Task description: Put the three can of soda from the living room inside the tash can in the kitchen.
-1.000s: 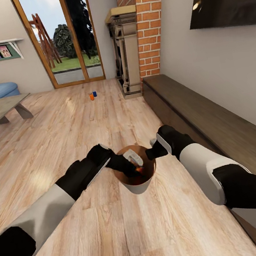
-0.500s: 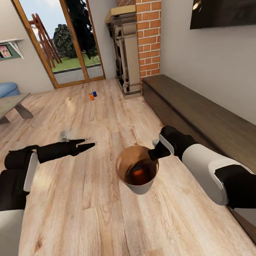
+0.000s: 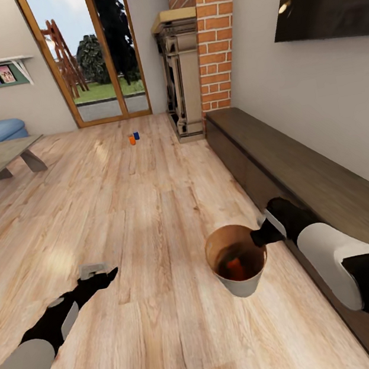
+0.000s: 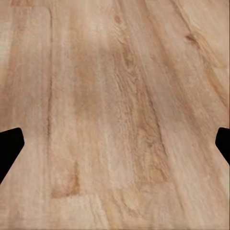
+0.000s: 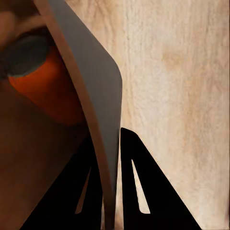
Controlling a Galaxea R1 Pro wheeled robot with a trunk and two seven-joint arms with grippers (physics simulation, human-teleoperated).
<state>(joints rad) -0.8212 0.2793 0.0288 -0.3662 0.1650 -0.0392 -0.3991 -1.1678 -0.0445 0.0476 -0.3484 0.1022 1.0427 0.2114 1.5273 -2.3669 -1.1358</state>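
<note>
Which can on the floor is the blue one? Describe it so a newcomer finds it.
Start at the brick fireplace beside the glass doors. On the wood floor in front of it, toward the doors, stand two small cans close together. The blue can is the one nearer the fireplace; its neighbour, the orange can, stands to its left, a little farther from the doors.
</note>
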